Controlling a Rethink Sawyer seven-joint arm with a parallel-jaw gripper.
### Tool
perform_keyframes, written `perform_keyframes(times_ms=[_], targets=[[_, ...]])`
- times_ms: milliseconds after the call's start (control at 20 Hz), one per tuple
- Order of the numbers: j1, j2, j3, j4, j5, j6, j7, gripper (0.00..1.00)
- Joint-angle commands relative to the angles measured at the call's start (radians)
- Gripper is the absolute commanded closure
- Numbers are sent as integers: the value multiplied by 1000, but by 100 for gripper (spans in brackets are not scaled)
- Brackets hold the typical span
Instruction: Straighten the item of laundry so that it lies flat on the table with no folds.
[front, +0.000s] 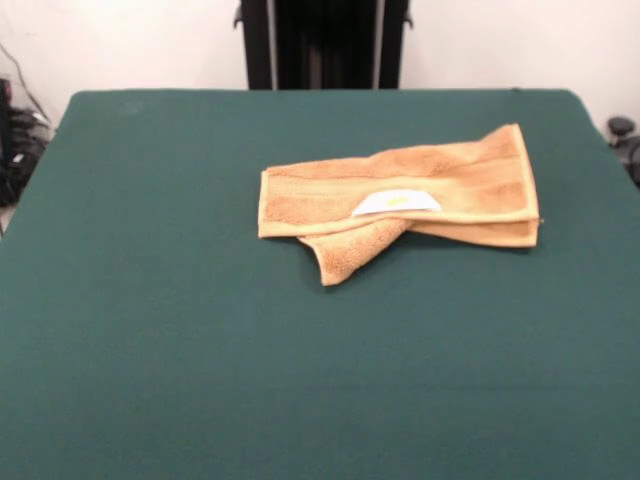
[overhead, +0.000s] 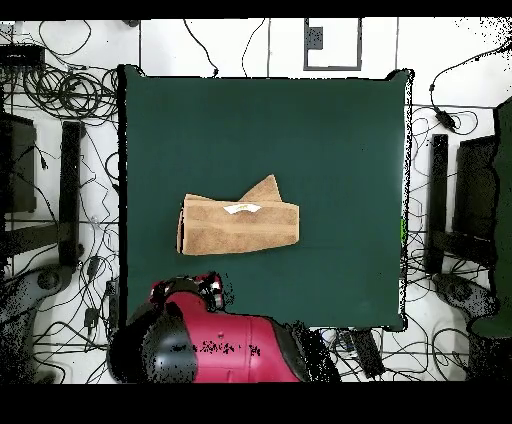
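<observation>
In the front view, the counter (front: 200, 330) is covered with a dark green cloth that looks like felt, smooth and matte, and it fills almost the whole picture. The towel (front: 400, 205) lies on it a little right of the middle and toward the far side. It is orange-tan terry with a soft looped surface, and it is folded over into a long, uneven band. Flat woven stripes run along its length. One corner sticks out toward the near side as a blunt triangle, and another corner rises at the far right end. A small white label (front: 396, 203) with a curved top edge lies on the upper layer, close to the middle of the towel. The black pedestal (front: 322, 44) stands behind the far edge of the counter. No fingers show in this view.

In the overhead view, the towel (overhead: 238, 224) appears as a wide rectangle near the middle of the counter (overhead: 330, 140), with one triangular corner pointing up and the label (overhead: 240, 208) near its upper edge. The red and black arm (overhead: 205, 340) is bunched at the bottom edge of the counter, apart from the towel. Its fingers cannot be made out here, so it cannot be told whether they are open, but the arm is holding nothing. Many cables (overhead: 60, 90) lie on the floor around the counter.
</observation>
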Motion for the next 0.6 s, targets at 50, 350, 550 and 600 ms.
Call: perform_keyframes(times_ms=[50,350,550,600], targets=[[-62,89,26,30,14,-5,126,0],[-108,224,67,-90,-8,-31,121,0],[-105,288,67,-199,-23,10,126,0],[-98,303,60,-224,-25,18,139,0]])
